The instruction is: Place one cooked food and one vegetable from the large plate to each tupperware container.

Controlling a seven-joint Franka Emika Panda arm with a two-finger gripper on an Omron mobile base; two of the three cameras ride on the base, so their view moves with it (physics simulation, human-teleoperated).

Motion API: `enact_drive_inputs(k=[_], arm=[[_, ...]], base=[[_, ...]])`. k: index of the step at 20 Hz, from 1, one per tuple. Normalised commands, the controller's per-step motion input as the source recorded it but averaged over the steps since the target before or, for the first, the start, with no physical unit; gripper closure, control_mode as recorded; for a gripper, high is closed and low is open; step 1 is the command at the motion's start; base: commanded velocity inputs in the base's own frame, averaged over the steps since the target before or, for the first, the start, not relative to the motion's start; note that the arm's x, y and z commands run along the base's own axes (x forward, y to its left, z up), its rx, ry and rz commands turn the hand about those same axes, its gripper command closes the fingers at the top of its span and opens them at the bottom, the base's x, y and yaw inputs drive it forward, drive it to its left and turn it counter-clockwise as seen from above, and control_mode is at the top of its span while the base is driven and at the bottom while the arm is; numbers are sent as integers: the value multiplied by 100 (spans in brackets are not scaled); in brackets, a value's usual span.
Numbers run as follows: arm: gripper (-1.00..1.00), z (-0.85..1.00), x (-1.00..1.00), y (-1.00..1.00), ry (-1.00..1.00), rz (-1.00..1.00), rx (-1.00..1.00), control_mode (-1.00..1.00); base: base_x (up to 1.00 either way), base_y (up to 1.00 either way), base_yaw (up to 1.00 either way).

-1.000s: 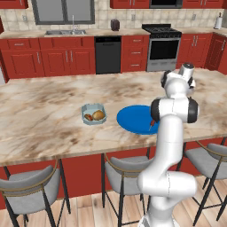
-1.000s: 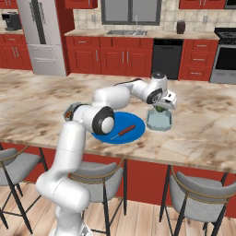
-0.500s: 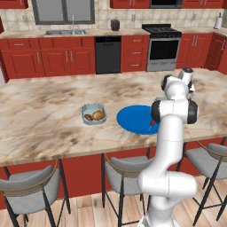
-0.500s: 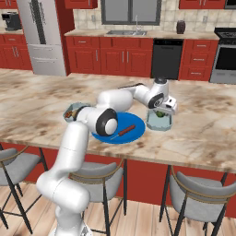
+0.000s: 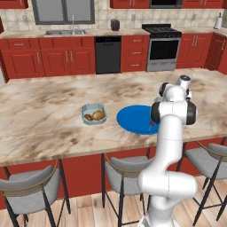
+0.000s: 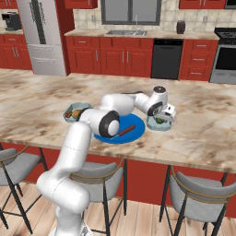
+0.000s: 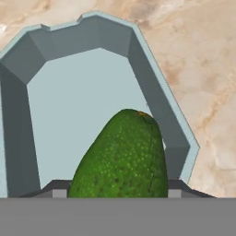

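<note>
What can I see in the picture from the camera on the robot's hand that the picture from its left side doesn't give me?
The hand view looks down into a pale tupperware container with a bumpy green vegetable, likely an avocado, close up over its bare floor. The left base view takes in the large blue plate, a second tub holding two brownish foods, the white arm and the red kitchen cabinets behind. Both share the marbled counter.

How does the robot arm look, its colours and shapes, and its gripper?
The arm is built of glossy white rounded tubular links, with dark grey to black discs at the joints. No cables or markings are visible. The gripper is a small white boxy hand; its finger tips are small and dark grey.
</note>
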Motion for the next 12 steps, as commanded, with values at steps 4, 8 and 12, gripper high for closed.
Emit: enact_drive_inputs(k=[4,8,12], arm=[[100,-28,12,-1,-2,0,0,-100],[100,-3,0,0,0,0,0,-100],[-100,0,0,0,0,0,0,-100]], base=[[0,0,0],[0,0,0],[0,0,0]])
